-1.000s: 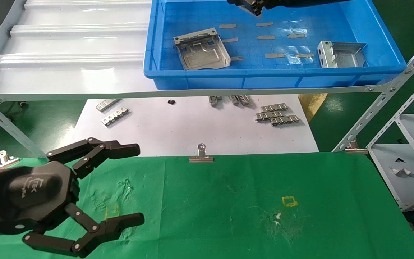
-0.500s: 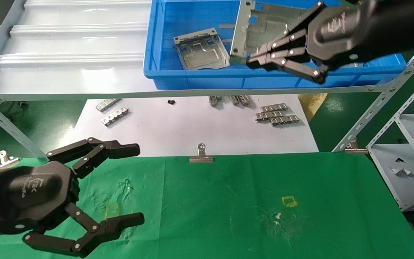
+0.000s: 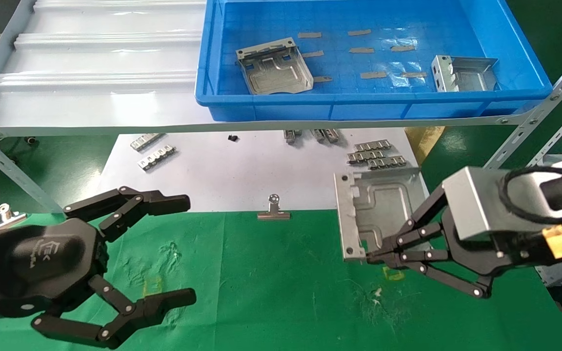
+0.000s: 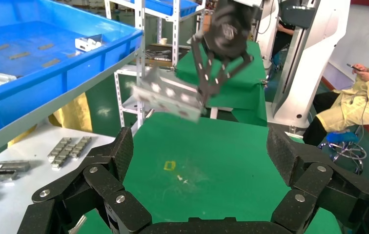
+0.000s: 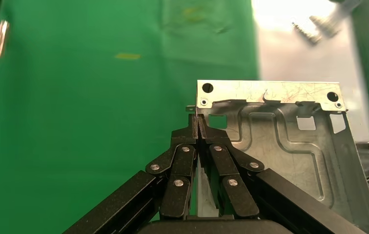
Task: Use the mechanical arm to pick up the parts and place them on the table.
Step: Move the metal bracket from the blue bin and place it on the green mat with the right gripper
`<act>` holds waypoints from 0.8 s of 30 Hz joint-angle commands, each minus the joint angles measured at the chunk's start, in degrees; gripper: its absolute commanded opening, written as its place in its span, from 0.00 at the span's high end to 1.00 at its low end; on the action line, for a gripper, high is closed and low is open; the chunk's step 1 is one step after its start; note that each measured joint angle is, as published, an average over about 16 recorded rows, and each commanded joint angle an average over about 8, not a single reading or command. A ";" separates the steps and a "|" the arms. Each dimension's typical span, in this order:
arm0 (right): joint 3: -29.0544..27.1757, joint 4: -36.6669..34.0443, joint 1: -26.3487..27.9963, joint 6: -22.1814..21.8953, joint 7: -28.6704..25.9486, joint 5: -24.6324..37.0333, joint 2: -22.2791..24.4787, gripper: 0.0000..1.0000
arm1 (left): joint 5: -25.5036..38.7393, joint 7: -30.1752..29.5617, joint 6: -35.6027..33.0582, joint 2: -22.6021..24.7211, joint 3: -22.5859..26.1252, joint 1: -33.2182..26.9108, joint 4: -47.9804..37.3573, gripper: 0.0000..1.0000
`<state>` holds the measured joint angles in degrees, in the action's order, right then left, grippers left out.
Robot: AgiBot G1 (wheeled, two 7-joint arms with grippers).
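Observation:
My right gripper (image 3: 376,257) is shut on the rim of a silver stamped plate (image 3: 376,204) and holds it above the far right part of the green cloth table (image 3: 281,282). The right wrist view shows the fingertips (image 5: 197,127) pinching the plate's side rim (image 5: 280,131). In the left wrist view the plate (image 4: 168,97) hangs in the air under the right gripper (image 4: 203,100). Two more plates lie in the blue tray (image 3: 505,29) on the shelf: one at its left (image 3: 273,68), one at its right (image 3: 464,73). My left gripper (image 3: 183,248) is open and empty over the table's left side.
Small ridged metal strips (image 3: 376,156) lie on the white sheet (image 3: 242,175) behind the table. A metal clip (image 3: 273,208) sits at the table's far edge. A yellow square mark (image 3: 393,274) lies under the right gripper. A grey rack (image 3: 549,224) stands at right.
My right gripper has carried the plate down from over the blue tray to well above the table's far right part. The left gripper has not moved.

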<state>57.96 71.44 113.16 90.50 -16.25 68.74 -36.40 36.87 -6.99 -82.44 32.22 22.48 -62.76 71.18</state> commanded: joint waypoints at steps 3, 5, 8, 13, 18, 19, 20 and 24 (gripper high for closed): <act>4.47 0.00 -1.99 -0.60 1.84 1.64 0.60 1.00 | 0.00 0.00 0.00 0.00 0.00 0.00 0.00 0.00; 6.34 -1.25 -3.38 -1.17 3.09 3.83 -0.09 1.00 | 0.00 0.00 0.00 0.00 0.00 0.00 0.00 0.00; 8.64 -3.78 -5.51 -2.33 5.16 7.15 -1.60 1.00 | 0.00 0.00 0.00 0.00 0.00 0.00 0.00 0.00; 11.19 -8.40 -8.46 -4.85 8.13 11.67 -4.70 1.00 | 0.00 0.00 0.00 0.00 0.00 0.00 0.00 0.00; 12.28 -12.87 -10.70 -7.58 10.69 13.66 -7.79 1.00 | 0.00 0.00 0.00 0.00 0.00 0.00 0.00 0.00; 12.41 -13.77 -11.02 -8.06 11.24 13.90 -8.42 1.00 | 0.00 0.00 0.00 0.00 0.00 0.00 0.00 0.00; 12.52 -14.63 -11.27 -8.49 11.77 14.15 -9.02 1.00 | 0.00 0.00 0.00 0.00 0.00 0.00 0.00 0.00; 12.75 -18.19 -11.65 -9.74 14.05 14.89 -11.19 1.00 | 0.00 0.00 0.00 0.00 0.00 0.00 0.00 0.00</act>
<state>70.59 53.17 101.72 81.11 -2.07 83.39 -47.23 36.87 -6.99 -82.44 32.22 22.48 -62.76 71.18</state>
